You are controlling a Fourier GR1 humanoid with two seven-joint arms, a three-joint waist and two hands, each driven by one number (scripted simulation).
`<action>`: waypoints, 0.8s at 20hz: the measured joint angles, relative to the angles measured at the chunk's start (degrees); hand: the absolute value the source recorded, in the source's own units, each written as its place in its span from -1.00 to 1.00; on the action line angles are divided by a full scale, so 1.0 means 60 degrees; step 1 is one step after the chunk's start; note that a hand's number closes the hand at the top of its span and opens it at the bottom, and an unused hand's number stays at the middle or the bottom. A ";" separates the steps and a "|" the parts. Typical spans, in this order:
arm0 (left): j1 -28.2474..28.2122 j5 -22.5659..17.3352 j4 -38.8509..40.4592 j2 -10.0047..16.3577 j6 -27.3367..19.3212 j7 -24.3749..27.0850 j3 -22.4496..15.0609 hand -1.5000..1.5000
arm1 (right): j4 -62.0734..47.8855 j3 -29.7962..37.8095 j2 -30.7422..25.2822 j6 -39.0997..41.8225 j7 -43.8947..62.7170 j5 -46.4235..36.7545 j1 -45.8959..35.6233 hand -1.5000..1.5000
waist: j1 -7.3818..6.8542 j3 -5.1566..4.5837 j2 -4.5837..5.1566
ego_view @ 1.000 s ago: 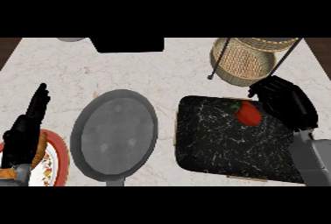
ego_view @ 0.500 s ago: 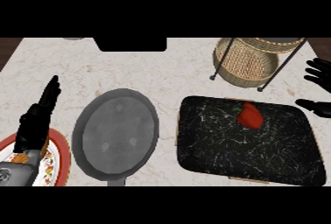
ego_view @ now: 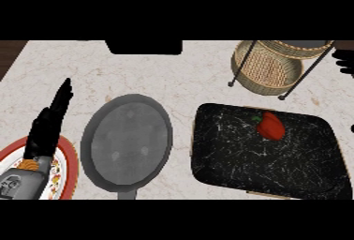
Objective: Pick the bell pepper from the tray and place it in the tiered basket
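The red bell pepper (ego_view: 269,125) lies on the black speckled tray (ego_view: 262,164), near the tray's far edge. The wicker tiered basket (ego_view: 266,70) with its dark wire frame stands just beyond the tray, at the upper right. Only the fingertips of my right hand (ego_view: 344,61) show at the right edge, beside the basket, spread and holding nothing, well apart from the pepper. My left hand (ego_view: 47,126) rests open at the left, fingers straight up, above a plate.
A grey round pan (ego_view: 128,140) sits in the middle, between my left hand and the tray. A red-rimmed patterned plate (ego_view: 63,164) lies at the lower left under my left forearm. A dark block (ego_view: 143,46) stands at the counter's back edge.
My right hand, which was over the pepper on the tray, has pulled away up and to the right edge. The pepper stays on the tray. My left hand has shifted slightly.
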State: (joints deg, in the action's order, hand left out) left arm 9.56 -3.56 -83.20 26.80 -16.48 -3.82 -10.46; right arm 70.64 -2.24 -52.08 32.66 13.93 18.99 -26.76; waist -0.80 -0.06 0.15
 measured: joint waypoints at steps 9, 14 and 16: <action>0.0022 0.0204 0.0254 -0.0174 0.0247 0.0198 0.0264 0.00 | -0.0064 -0.0584 0.0461 0.0505 0.2367 -0.0479 -0.1640 -1.00 | 0.0093 -0.0031 -0.0168; 0.0035 0.0314 0.0348 -0.0384 0.0265 0.0310 0.0328 0.00 | -0.0115 -0.0962 0.0905 0.0735 0.3543 -0.0663 -0.1898 -1.00 | 0.0140 -0.0022 -0.0159; 0.0148 0.0387 0.0414 -0.0419 0.0269 0.0227 0.0396 0.00 | -0.0075 -0.1116 0.1111 0.0722 0.3707 -0.0938 -0.1772 -1.00 | 0.0159 -0.0010 -0.0130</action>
State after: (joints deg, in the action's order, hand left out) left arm 10.45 -1.24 -80.71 24.29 -14.87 -2.45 -8.08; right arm 70.19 -8.93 -45.42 36.99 36.17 13.36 -37.40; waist 0.15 -0.12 -0.63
